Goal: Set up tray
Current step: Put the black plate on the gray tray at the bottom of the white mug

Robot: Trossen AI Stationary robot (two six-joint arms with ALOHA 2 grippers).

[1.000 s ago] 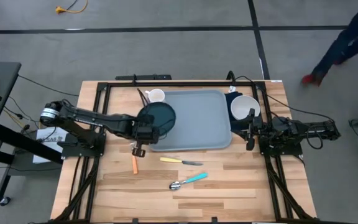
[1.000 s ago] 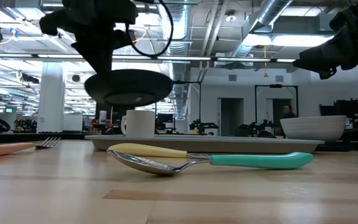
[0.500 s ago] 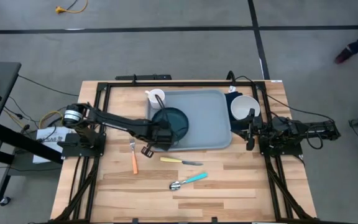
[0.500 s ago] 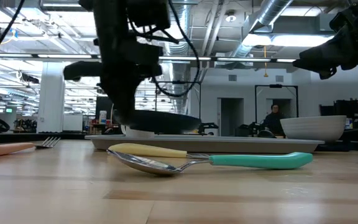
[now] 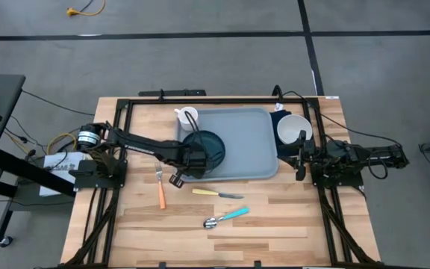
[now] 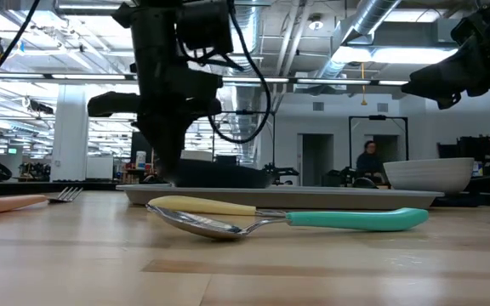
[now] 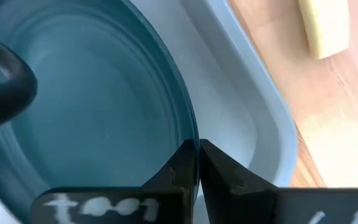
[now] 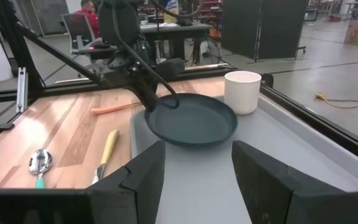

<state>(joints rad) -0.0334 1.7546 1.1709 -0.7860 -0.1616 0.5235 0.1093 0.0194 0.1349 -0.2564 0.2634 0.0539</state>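
The tray (image 5: 245, 146) lay flat on the far half of the bench (image 5: 275, 217), its long sides running left to right between the two arms, a placement that let either arm reach it. The left end effector (image 5: 187, 162) was pinched shut on the near-left rim of the dark teal plate (image 5: 206, 146), as the left wrist view showed: the two fingers met with only the thin plate edge between them. Gripping the rim rather than the body made sense for so shallow a dish, since there was nothing else to take hold of. In the low view the plate (image 6: 219, 177) sat level with the tray's rim (image 6: 313, 197) and appeared to rest on the tray floor, at its left end, so the plate looked placed and the grip only awaited release.

A white mug (image 5: 187, 116) stood at the tray's far-left corner, just beside the plate. A white bowl (image 5: 294, 128) sat off the tray's right end, near the right end effector (image 5: 301, 155), which waited with its fingers partly open and held nothing. A fork with an orange handle (image 5: 160, 191), a yellow-handled knife (image 5: 216, 193) and a teal-handled spoon (image 5: 225, 217) lay on bare wood nearer the front, apparently yet to be loaded.
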